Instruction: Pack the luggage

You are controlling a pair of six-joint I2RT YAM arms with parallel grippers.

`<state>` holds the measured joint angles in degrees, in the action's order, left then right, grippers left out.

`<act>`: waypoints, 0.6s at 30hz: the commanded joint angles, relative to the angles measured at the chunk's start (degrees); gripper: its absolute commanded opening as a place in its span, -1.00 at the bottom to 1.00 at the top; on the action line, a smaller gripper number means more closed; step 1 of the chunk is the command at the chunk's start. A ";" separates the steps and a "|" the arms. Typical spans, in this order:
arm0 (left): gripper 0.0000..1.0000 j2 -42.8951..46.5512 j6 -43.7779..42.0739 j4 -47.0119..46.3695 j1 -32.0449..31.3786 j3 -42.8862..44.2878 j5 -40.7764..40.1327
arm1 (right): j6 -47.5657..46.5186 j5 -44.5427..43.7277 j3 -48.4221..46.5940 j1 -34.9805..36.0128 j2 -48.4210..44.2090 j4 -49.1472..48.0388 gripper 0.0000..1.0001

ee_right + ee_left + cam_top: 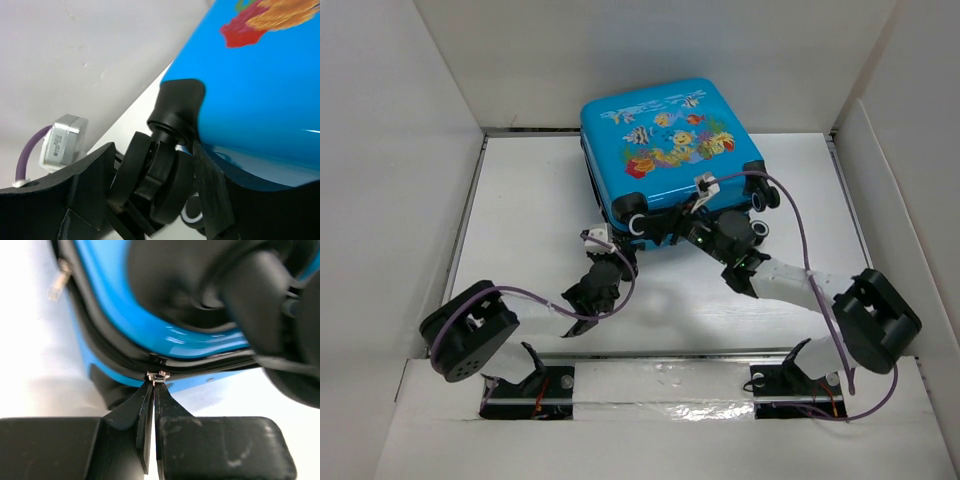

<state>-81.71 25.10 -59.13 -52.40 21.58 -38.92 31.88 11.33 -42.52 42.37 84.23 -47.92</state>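
Closed at the far middle of the white table point(520, 260): glossy blue hard-shell luggage point(665, 145). Left gripper point(155, 386) pinched on the small metal zipper pull point(159, 376) (along the matte black seam point(107, 352)). Right gripper point(152, 165) spread astride a round black wheel point(165, 190).
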 commanded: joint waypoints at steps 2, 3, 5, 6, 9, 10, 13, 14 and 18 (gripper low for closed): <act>-1.00 7.87 -1.38 -1.26 1.60 -3.47 -6.34 | -6.56 2.48 3.40 -0.53 -8.63 -1.66 -1.00; -1.00 10.23 -1.29 -0.29 1.60 -4.09 -6.43 | -7.35 2.03 4.02 -0.53 -9.86 -0.87 -1.00; -1.00 12.44 -1.90 2.17 1.60 -5.58 -6.09 | -9.37 1.24 4.99 -0.53 -13.64 2.03 -1.00; -1.00 14.46 -2.33 3.05 1.60 -5.85 -6.08 | -10.25 1.41 5.95 -1.14 -14.78 2.83 -1.00; -1.00 17.28 -4.52 4.82 1.60 -7.16 -3.82 | -13.06 1.76 6.49 -1.15 -18.91 7.65 -1.00; -1.00 17.64 -4.88 5.51 1.60 -7.08 -3.62 | -13.77 1.76 6.66 -1.15 -20.40 9.67 -1.00; -1.00 18.17 -5.67 7.11 3.17 -6.90 -2.93 | -14.91 0.80 7.19 -1.15 -21.64 12.23 -1.00; -1.00 18.34 -5.68 7.02 4.14 -7.08 -1.09 | -15.09 0.71 7.02 -1.15 -21.39 12.67 -1.00; -1.00 17.82 -6.03 5.52 4.68 -7.26 2.70 | -15.88 6.85 4.03 -0.37 -16.22 12.50 0.27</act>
<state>-64.34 20.62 -52.18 -47.97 14.48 -38.81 18.57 13.82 -36.60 41.60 64.58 -37.36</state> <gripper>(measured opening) 0.003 0.557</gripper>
